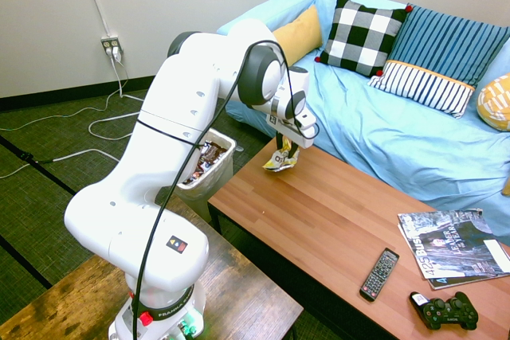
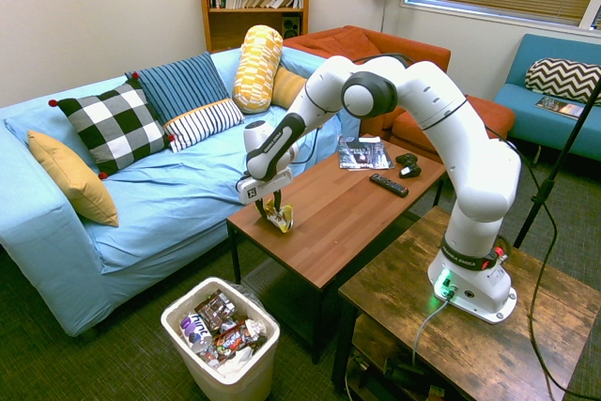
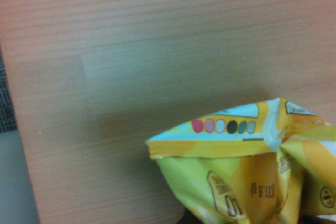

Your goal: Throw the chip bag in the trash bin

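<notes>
The gripper [image 2: 277, 216] was down over the chip bag [image 2: 281, 220] at the near-left end of the coffee table [image 2: 347, 208], fingers part-open around it, grip unclear; the slippery bag might slide out and miss the trash bin [image 2: 222, 335].

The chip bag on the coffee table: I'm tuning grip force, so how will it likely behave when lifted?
The chip bag looks crumpled and creased, so it is probably floppy and will crush further when squeezed. Its glossy foil may slip in the pincer. It looks slack, so likely very light.
</notes>
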Tool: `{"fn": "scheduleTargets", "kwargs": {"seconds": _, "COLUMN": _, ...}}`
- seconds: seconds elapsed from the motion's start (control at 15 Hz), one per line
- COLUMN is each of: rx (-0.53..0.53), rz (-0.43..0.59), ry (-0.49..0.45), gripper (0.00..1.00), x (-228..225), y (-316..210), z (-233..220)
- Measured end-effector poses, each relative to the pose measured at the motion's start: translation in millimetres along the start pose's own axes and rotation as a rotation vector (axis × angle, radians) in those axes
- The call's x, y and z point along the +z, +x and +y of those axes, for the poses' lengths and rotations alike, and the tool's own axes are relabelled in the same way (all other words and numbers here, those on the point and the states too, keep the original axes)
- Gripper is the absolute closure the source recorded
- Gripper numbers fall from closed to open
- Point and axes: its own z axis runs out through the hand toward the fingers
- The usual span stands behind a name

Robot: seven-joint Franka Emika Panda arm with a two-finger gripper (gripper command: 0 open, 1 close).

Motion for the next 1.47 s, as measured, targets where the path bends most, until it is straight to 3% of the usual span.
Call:
{"fn": "scheduleTargets", "kwargs": {"seconds": 0.27, "rx": 0.010, "rz": -0.006, "ry": 0.021, "gripper": 1.00, "x": -10.9, "y": 4.4, "z": -0.6}}
{"fn": "scheduleTargets", "kwargs": {"seconds": 0.6, "rx": -0.056, "rz": 0.018, "ry": 0.091, "gripper": 1.00, "x": -69.3, "y": -23.5, "z": -20.1}}
{"fn": "scheduleTargets", "kwargs": {"seconds": 0.93, "rx": -0.236, "rz": 0.060, "ry": 0.060, "gripper": 1.00, "x": -82.2, "y": -161.6, "z": -64.6}}
{"fn": "scheduleTargets", "kwargs": {"seconds": 1.4, "rx": -0.422, "rz": 0.051, "ry": -0.061, "gripper": 1.00, "x": -15.6, "y": -333.1, "z": -90.3}}
{"fn": "scheduleTargets", "kwargs": {"seconds": 1.47, "rx": -0.444, "rz": 0.048, "ry": -0.077, "gripper": 0.00, "x": -9.6, "y": -352.8, "z": -90.1}}
